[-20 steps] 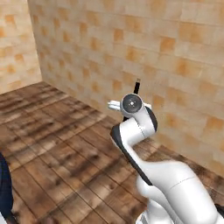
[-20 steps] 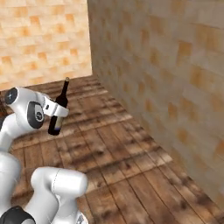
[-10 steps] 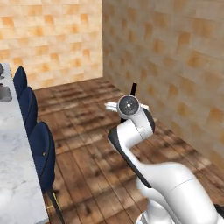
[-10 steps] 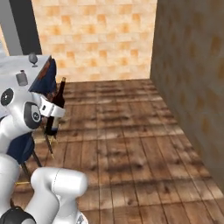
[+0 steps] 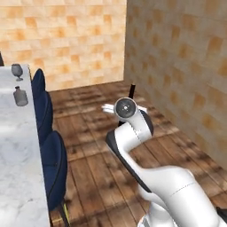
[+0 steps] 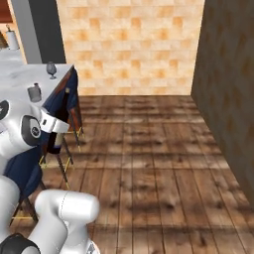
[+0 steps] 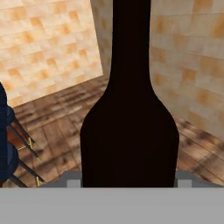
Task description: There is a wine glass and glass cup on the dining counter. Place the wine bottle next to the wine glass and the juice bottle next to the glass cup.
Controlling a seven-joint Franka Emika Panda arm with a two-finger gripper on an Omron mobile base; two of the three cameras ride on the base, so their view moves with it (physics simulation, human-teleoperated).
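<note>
End effector (image 6: 53,133) gripping tall slim near-black glass wine bottle (image 7: 129,131) around upper middle of its body, upright, carried right of the marble tabletop (image 5: 17,146). Likely heavy, smooth, breakable, top-heavy; body grip suits. Grey stemmed wine glass (image 5: 17,71) stands far along tabletop.

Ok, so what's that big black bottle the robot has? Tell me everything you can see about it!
It's the wine bottle, tall, slim and almost black, like dark glass. It has a wide round body, sloping shoulders and a long narrow neck. It stands upright in the air, clamped at the body between the robot's jaws, touching nothing else. It is over the wooden floor, beside the dark blue stools, not yet on the dining counter.
</note>
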